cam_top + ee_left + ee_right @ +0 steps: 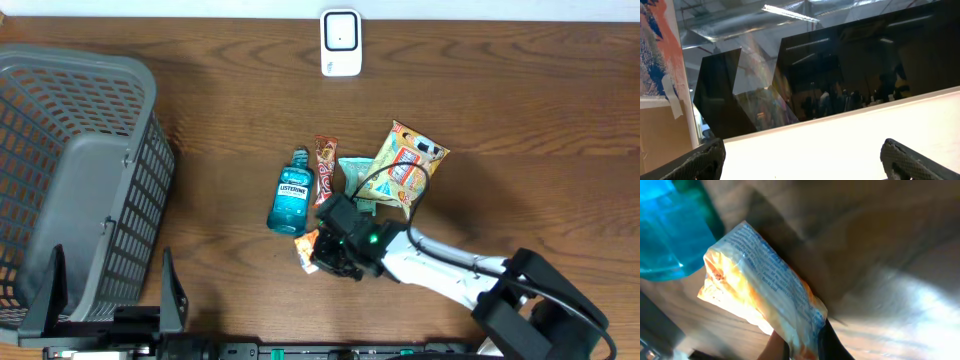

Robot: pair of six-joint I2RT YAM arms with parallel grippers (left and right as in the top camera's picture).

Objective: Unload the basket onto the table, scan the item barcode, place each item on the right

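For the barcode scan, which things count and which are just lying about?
In use:
- right end effector, shut on orange snack packet
- white scanner

Lying about:
- mouthwash bottle
- yellow snack bag
- red bar
- grey basket

Bench (pixel 220 90): dark brown woodgrain. Basket (pixel 70 180): grey mesh. Scanner (pixel 341 43): white. Mouthwash bottle (pixel 292 200): teal-blue, white label. Packet (pixel 765 295) in the black right tool (pixel 322 255): orange-white, blue print. Snack bag (pixel 408 165) beyond it: yellow-orange.

You can read one brand only: "LISTERINE" on the blue mouthwash bottle (pixel 292 203). Print on the other packets is illegible.
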